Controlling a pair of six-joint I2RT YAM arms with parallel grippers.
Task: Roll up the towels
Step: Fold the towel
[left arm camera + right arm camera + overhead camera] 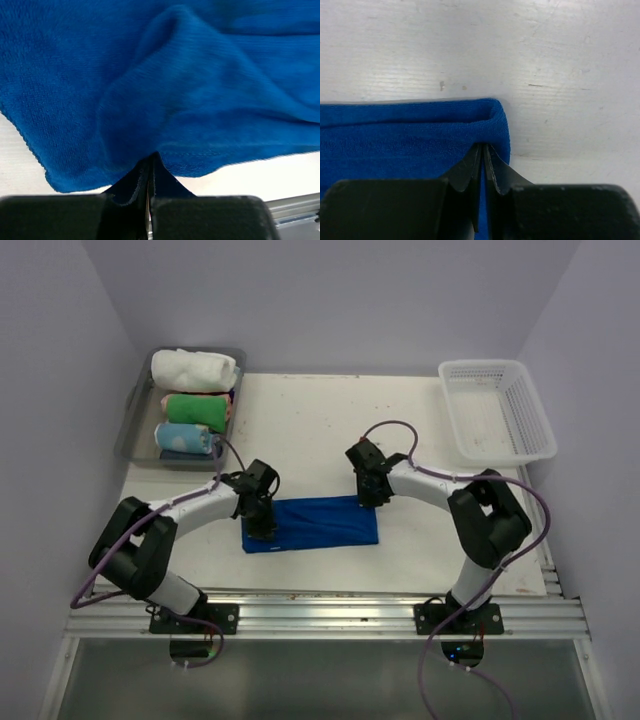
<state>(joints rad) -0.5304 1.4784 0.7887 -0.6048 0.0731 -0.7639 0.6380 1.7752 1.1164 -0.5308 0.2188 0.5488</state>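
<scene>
The royal blue towel point(315, 523) lies as a long folded strip on the white table, between the two arms. My left gripper point(262, 530) is at its left end, and in the left wrist view this gripper point(151, 157) is shut on a pucker of the blue cloth point(175, 90). My right gripper point(368, 502) is at the strip's far right corner. In the right wrist view it point(483, 147) pinches the folded edge of the blue towel point(395, 135), with cloth showing between the jaws. The white towel point(195, 368) lies rolled in the tray at the back left.
A grey tray point(135, 415) at the back left holds a bright green rolled towel point(197, 407) and a pale blue dotted one point(185, 437) beside the white one. A white mesh basket point(497, 410) stands at the back right. An aluminium rail runs along the near edge.
</scene>
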